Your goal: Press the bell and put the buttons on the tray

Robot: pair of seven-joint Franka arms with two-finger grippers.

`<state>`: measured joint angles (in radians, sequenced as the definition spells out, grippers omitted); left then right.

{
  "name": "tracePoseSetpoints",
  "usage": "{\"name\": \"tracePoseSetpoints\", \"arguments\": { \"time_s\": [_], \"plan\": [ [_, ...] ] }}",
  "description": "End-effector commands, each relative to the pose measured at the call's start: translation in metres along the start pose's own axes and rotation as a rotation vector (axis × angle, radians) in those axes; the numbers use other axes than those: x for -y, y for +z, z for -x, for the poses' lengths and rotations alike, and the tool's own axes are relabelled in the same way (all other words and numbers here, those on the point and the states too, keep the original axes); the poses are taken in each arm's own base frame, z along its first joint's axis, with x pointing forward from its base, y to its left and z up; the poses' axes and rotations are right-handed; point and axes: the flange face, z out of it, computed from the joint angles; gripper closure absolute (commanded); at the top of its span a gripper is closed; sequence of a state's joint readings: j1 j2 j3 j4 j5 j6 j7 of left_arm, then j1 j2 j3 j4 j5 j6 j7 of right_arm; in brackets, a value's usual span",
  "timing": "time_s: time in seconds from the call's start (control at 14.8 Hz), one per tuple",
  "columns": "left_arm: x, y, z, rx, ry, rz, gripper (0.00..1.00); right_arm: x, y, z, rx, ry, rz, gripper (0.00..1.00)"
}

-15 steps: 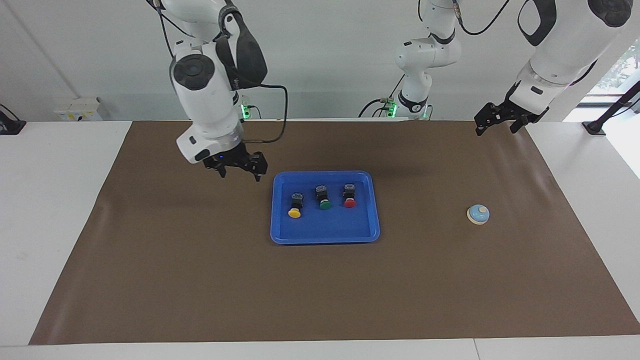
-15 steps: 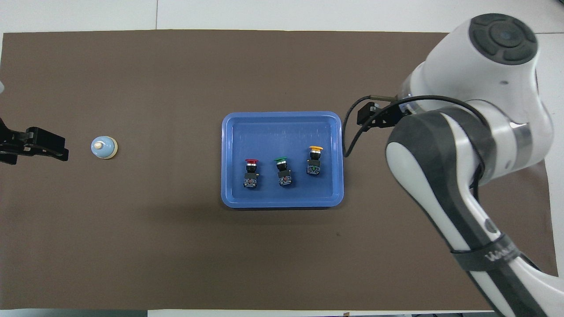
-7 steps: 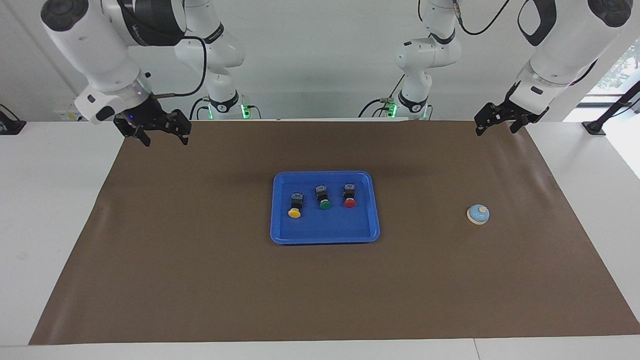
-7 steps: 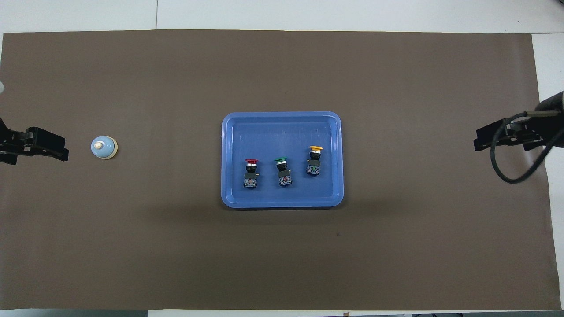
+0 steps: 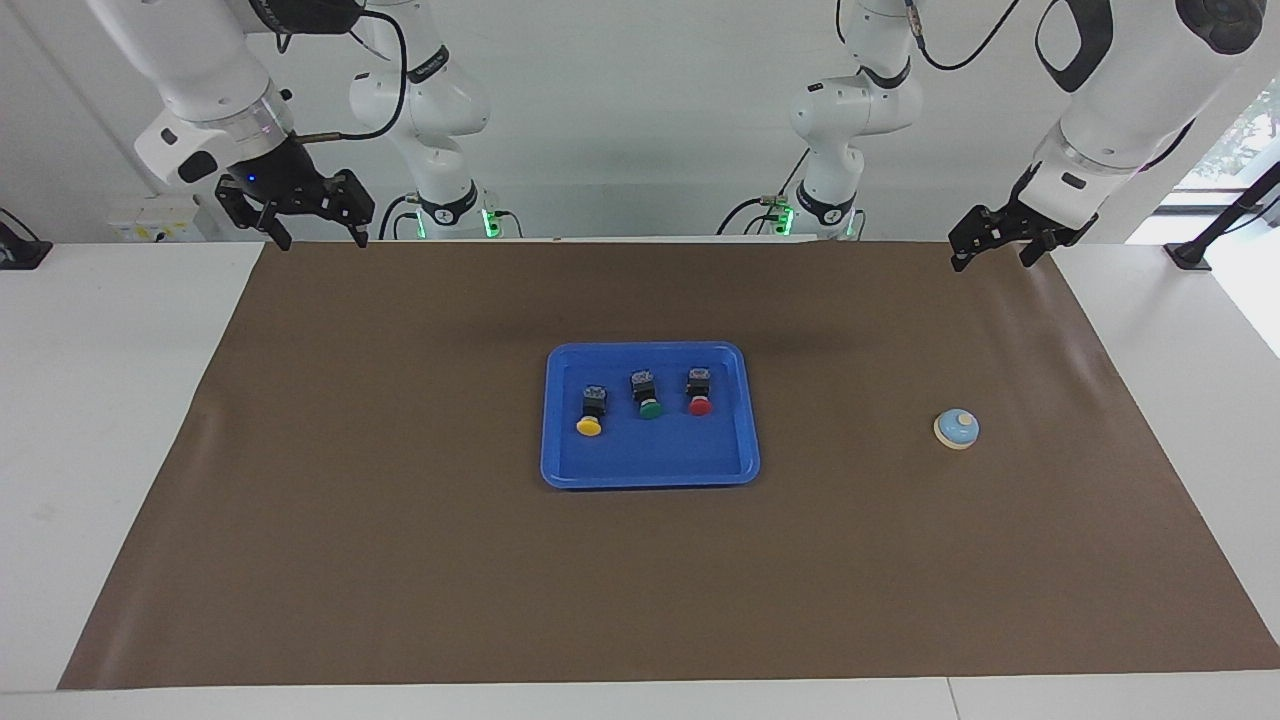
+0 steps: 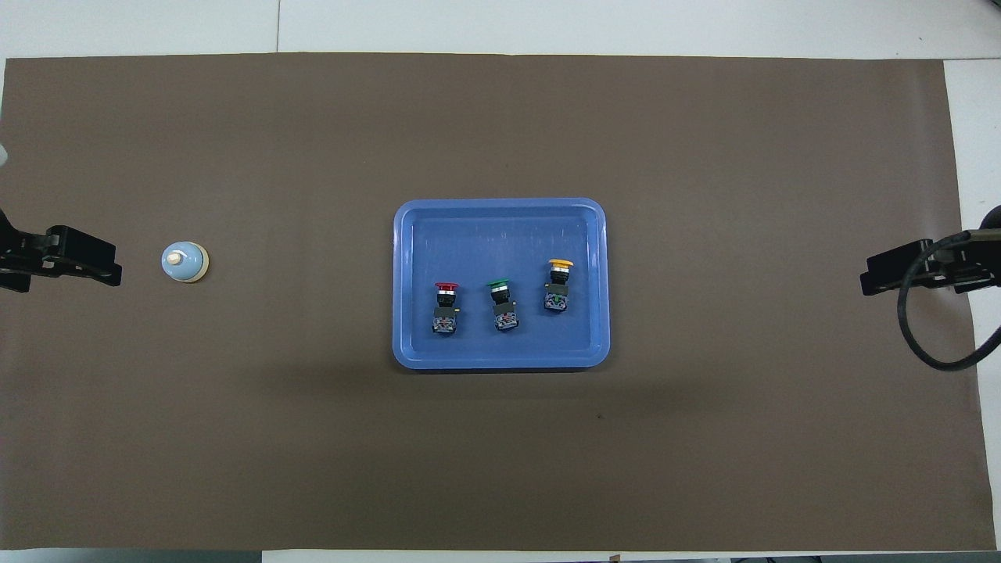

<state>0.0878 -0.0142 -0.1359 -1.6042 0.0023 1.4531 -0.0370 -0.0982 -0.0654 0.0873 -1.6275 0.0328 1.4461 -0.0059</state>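
Judging by how things lie, the placing is done and the step in hand is the arms' parking clear of the work. To do that well, both arms should stay high and out at the table's ends, so that nothing sweeps over the tray (image 5: 650, 474) or brushes the bell (image 5: 957, 428).

The brown mat (image 5: 400, 560) covers nearly the whole white table (image 5: 100, 420), flat but for a faint ripple toward each end. A plain pale wall stands at the robots' end, with cables and green status lights at the two arm bases.

The tray sits at the middle of the mat. In its half nearer to the robots lie the three buttons in a row, caps pointing away from the robots: the yellow button (image 5: 590, 411) toward the right arm's end, the green button (image 5: 646, 393) in the middle, the red button (image 5: 699, 391) toward the left arm's end (the yellow one a shade farther from the robots than the other two).

The right gripper (image 5: 315, 238) hangs over the mat's edge at its own end, fingers spread wide and empty. The left gripper (image 5: 992, 252) hangs over the mat's edge at its end, fingers likewise wide and holding nothing.

The bell stands alone on the mat toward the left arm's end, well apart from the tray.
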Motion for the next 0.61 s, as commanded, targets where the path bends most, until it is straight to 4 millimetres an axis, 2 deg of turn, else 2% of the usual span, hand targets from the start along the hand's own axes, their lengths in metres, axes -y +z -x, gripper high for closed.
{"name": "tracePoseSetpoints", "arguments": {
  "time_s": [0.0, 0.54],
  "plan": [
    [0.0019, -0.0034, 0.0066, 0.002, -0.011, -0.018, 0.0, -0.0026, 0.0009, -0.0015, -0.024, -0.014, 0.012, 0.0],
    [0.0019, -0.0033, 0.0068, 0.004, -0.011, -0.018, 0.0, -0.0043, -0.002, -0.0068, -0.066, -0.01, 0.064, 0.0]
  ]
}}
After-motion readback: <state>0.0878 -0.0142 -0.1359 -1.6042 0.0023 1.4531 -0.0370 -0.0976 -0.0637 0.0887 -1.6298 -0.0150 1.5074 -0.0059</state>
